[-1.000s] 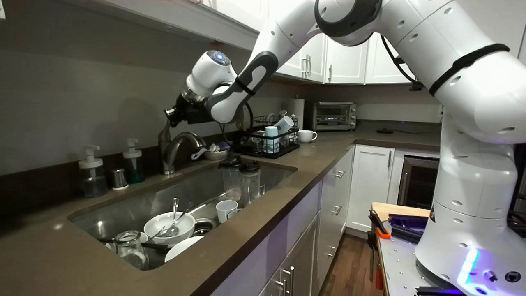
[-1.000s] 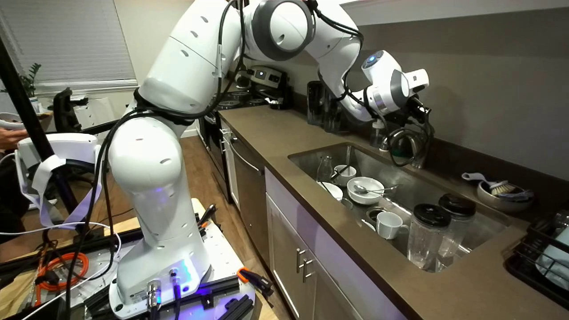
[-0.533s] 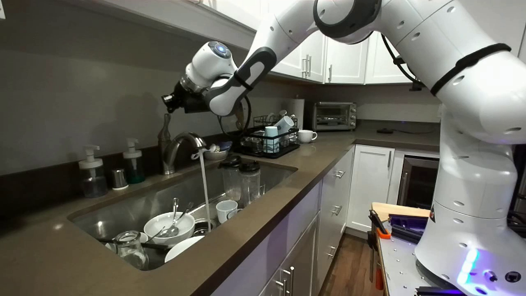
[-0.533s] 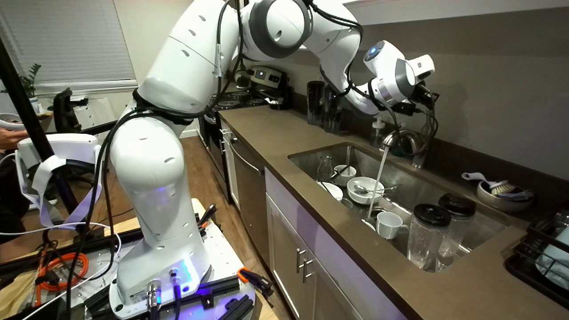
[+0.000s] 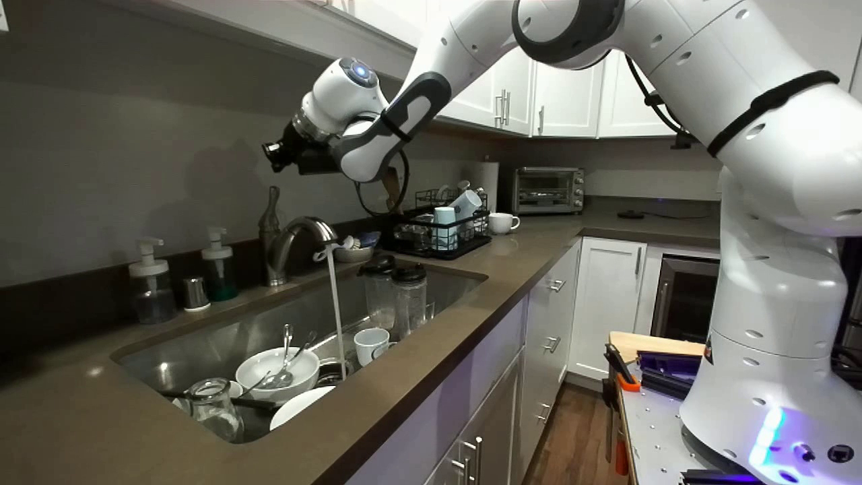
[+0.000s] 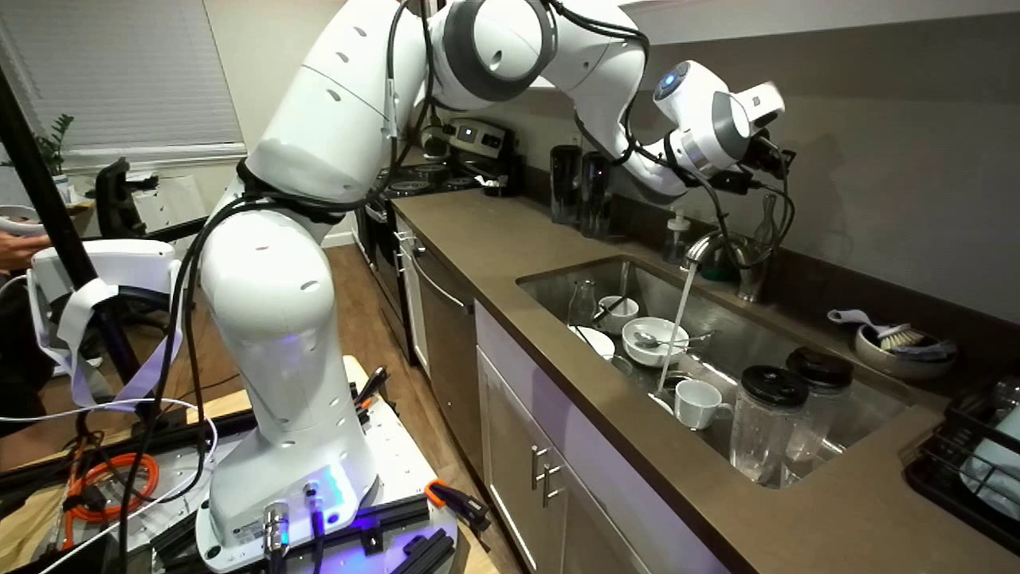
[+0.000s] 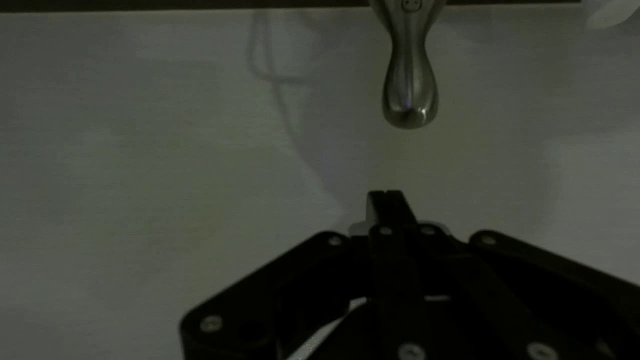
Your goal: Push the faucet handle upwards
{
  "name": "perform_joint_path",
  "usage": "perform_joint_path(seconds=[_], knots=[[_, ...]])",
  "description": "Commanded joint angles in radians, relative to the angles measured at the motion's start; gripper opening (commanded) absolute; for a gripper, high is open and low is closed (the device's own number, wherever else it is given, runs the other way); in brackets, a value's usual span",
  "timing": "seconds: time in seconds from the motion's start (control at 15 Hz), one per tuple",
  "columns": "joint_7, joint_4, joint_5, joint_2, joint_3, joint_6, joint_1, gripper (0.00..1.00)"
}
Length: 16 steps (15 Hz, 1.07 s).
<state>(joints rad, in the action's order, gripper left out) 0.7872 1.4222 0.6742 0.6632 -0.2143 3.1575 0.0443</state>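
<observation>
Closest to the lens in an exterior view is the brown bench [image 5: 81,417], and the stainless sink [image 5: 222,340] set into it is pretty loaded. There's a clear glass jar [image 5: 212,407] up front, then a white bowl [image 5: 306,374] with metal cutlery [image 5: 288,333] poking out of it. Back along the wall [image 5: 128,168] there's a pair of pump bottles [image 5: 152,300] with white tops, plus a little metal cylinder [image 5: 196,294] between them.

Next up, the faucet [image 5: 275,269]. Its gooseneck spout [image 5: 285,243] arches out over the sink and yep, the water's running: the stream [image 5: 335,296] drops down near the drain [image 5: 329,370], just beside a white mug [image 5: 370,345]. The faucet handle [image 5: 270,217] is the slim silver lever on the wall side of the spout, and it's standing upright.

As for the gripper [image 7: 385,193], the wrist view shows it best: the fingers [image 7: 399,212] are clenched, tips pressed right up against each other, with the rounded end of the handle near but apart from them. In both exterior views the gripper hangs above the top of the handle.

Further off, two clear bottles [image 5: 411,306] with black lids stand in the sink. Past those you've got a black dish rack [image 5: 452,255] with pale blue cups [image 5: 445,225] in it, a white cup [image 5: 500,223] right next to it on the bench, and a toaster oven [image 5: 549,190] way back.
</observation>
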Motion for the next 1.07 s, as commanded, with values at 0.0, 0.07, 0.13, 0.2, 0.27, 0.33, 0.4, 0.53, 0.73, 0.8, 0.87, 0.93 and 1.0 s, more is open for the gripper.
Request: perform_joint_path(seconds=[0.0,0.07,0.13,0.2,0.27,0.33,0.4,0.53,0.73,0.8,0.87,0.93,1.0], knots=[[0.043,-0.023,-0.002,0.019,-0.046,0.028,-0.029,0.04],[0.049,-0.023,-0.002,0.020,-0.054,0.028,-0.034,0.04],[0.055,-0.023,-0.003,0.021,-0.060,0.029,-0.039,0.04],[0.061,-0.021,-0.002,0.020,-0.069,0.030,-0.044,0.04],[0.065,-0.017,-0.001,0.018,-0.075,0.031,-0.048,0.04],[0.065,-0.010,0.000,0.014,-0.077,0.032,-0.050,0.04],[0.067,-0.004,0.002,0.011,-0.083,0.031,-0.055,0.04],[0.072,0.011,0.005,0.001,-0.091,0.035,-0.062,0.04],[0.092,0.029,0.007,-0.007,-0.123,0.057,-0.082,0.05],[0.101,0.034,0.006,-0.008,-0.137,0.066,-0.091,0.05],[0.110,0.043,0.006,-0.010,-0.153,0.081,-0.101,0.05],[0.119,0.051,0.006,-0.012,-0.173,0.091,-0.112,0.20],[0.130,0.059,0.005,-0.013,-0.192,0.105,-0.125,0.31]])
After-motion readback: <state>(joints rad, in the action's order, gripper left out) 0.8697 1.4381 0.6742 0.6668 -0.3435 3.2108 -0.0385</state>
